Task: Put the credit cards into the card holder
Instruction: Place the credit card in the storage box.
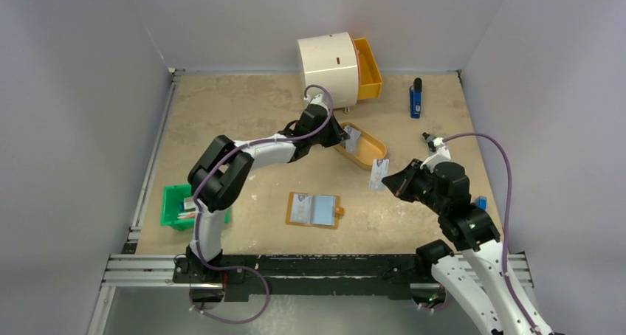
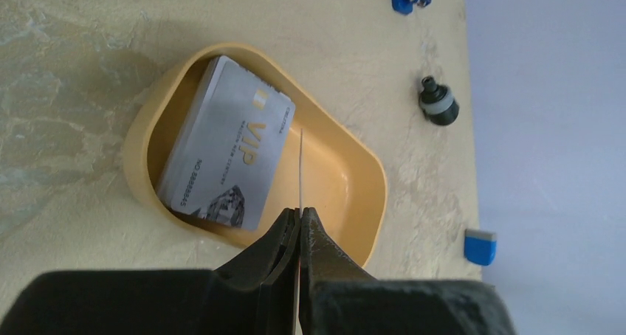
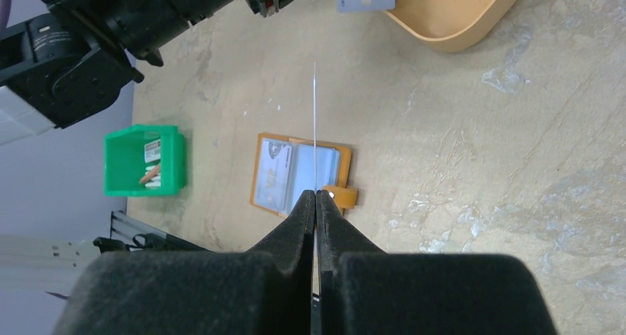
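Left wrist view: a thin card (image 2: 301, 165) is being clenched edge-on by the left fingers (image 2: 286, 228) just beside a yellow tray (image 2: 354, 202), in which a flat card (image 2: 229, 154) printed "VIP" is lying. Meanwhile a second card (image 3: 315, 114) is being grasped edge-on by the right fingers (image 3: 304, 208), clear of the open card holder (image 3: 299, 176) on the worktop (image 3: 480, 165).

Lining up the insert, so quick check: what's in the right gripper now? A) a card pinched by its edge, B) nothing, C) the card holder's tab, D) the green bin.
A: the right gripper is shut on a thin card, seen edge-on in its wrist view.
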You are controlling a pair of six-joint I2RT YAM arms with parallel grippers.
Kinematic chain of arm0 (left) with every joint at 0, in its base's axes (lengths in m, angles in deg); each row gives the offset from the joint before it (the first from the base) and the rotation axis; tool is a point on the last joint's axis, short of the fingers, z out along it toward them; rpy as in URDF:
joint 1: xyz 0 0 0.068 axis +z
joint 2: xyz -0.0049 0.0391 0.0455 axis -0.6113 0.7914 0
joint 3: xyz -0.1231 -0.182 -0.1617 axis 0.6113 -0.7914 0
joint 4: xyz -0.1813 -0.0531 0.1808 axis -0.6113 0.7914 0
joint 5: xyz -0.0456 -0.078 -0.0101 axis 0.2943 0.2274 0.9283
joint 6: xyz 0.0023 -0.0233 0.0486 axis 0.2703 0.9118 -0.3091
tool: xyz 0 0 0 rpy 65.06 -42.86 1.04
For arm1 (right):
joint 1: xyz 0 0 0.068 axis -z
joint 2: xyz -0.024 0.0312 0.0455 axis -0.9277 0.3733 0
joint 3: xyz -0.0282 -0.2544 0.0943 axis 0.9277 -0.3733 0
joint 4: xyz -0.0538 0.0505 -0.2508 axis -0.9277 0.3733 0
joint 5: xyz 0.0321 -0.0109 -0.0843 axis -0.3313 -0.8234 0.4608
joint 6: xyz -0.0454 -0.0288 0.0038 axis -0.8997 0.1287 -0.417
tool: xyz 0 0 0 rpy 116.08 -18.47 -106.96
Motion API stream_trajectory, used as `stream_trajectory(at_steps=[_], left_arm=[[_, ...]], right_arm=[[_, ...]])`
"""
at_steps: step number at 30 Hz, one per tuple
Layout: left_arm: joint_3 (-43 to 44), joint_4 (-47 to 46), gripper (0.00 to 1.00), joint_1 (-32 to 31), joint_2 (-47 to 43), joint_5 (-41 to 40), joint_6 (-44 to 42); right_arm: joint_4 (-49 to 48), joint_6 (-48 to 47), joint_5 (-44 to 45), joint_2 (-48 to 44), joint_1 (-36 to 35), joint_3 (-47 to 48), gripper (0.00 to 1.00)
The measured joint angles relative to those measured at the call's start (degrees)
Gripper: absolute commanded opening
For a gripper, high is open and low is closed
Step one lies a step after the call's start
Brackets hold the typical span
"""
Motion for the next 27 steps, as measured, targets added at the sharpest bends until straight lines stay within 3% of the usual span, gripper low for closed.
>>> stream_trajectory(at_steps=[13,21,27], left_arm=[[0.0,-7.0,0.01,0.5,4.4,-3.5,13.1],[0.0,-6.0,0.2,0.8,4.7,-6.0,13.7],[0.0,-5.3,0.27,1.1,4.7,-6.8,13.5]], right_arm=[[1.3,-0.6,0.0,-1.0,0.0,0.2,0.0],[1.4,-1.0,0.0,-1.0,0.0,0.5,0.0],[1.5,-1.0,0.0,-1.0,0.0,0.5,0.0]])
